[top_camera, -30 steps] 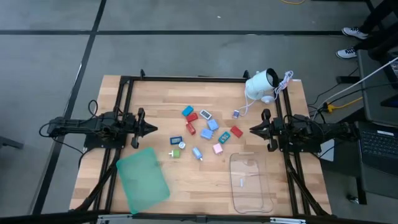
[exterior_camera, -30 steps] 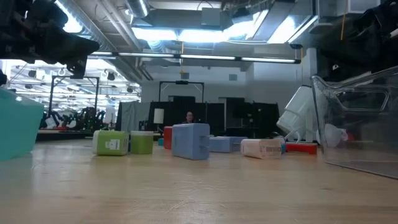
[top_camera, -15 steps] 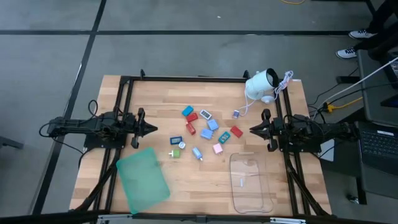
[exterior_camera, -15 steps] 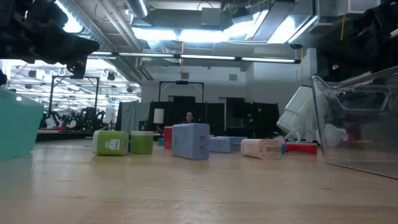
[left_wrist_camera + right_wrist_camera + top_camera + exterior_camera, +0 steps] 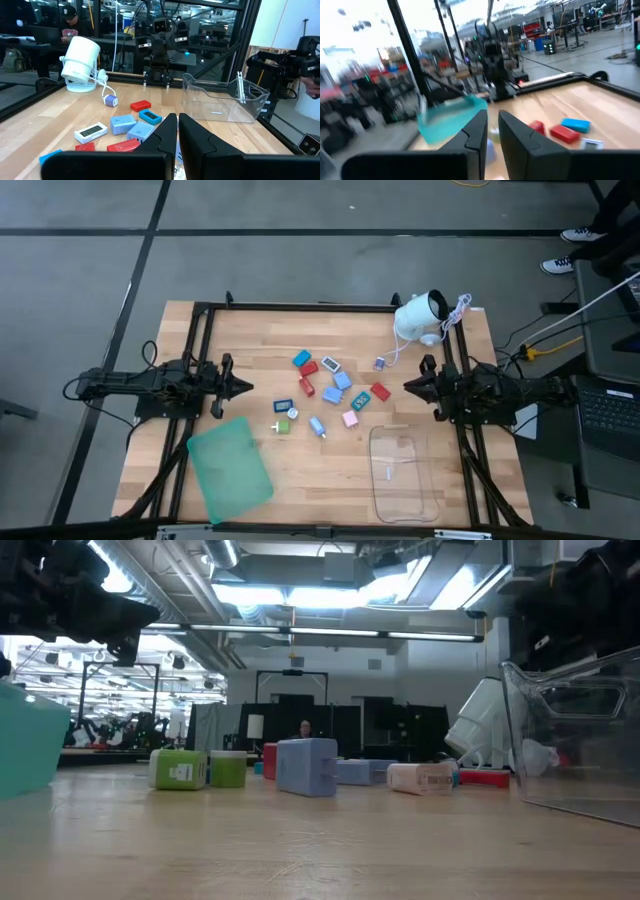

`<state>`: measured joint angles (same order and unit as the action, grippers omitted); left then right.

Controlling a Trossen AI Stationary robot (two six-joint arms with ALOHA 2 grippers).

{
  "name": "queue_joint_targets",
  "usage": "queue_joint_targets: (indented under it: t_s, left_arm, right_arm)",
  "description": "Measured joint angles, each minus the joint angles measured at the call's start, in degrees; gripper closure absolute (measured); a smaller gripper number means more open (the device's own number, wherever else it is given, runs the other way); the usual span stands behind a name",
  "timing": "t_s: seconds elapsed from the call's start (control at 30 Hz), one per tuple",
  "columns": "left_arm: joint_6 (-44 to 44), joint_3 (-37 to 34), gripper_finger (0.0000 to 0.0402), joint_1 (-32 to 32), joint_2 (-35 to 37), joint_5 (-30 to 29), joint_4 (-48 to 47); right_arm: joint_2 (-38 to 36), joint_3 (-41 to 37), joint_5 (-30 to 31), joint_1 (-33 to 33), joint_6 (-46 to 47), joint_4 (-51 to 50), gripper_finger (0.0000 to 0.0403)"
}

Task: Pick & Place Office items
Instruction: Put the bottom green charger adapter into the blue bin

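Observation:
The office items point(image 5: 325, 390) lie scattered on the middle of the wooden table: small blue, red, pink, teal, light blue, green and white pieces. The low view shows them in a row point(image 5: 307, 766). My left gripper point(image 5: 246, 387) hovers left of the cluster, shut and pointing at it; its wrist view point(image 5: 177, 125) looks over the pieces point(image 5: 140, 105). Mirroring it from the right, my right gripper point(image 5: 406, 387) is slightly open and faces the pieces point(image 5: 564, 133) past its fingers point(image 5: 492, 127). Neither touches anything.
A flat green tray point(image 5: 230, 468) lies near the table's near-left corner. A clear tray point(image 5: 403, 472) with a small white piece point(image 5: 388, 473) in it sits near right. A white rounded device with a cord point(image 5: 420, 318) stands at the far right. Black frame rails point(image 5: 300, 307) border the table.
My right arm has started to move, rising slightly and turning, and its wrist view is blurred. The left arm and all the pieces have stayed where they were.

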<state>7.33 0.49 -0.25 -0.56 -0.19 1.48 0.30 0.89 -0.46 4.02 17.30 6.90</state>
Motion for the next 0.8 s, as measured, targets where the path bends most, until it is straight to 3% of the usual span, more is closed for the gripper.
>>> queue_joint_targets:
  t_s: [0.2,0.33,0.53,0.8]
  left_arm:
    - [0.0,0.0,0.0393,0.0,0.0,0.0,0.0]
    - [0.0,0.0,0.0393,0.0,0.0,0.0,0.0]
    - [0.0,0.0,0.0391,0.0,0.0,0.0,0.1]
    - [0.3,0.0,0.0391,0.0,0.0,0.0,1.7]
  right_arm:
    - [0.0,0.0,7.7,0.0,6.0,7.9,0.035]
    - [0.0,0.0,20.5,0.0,15.0,15.3,0.035]
    - [0.0,0.0,37.1,0.0,30.4,17.7,0.035]
    - [0.0,0.0,38.8,0.0,42.1,17.7,0.035]
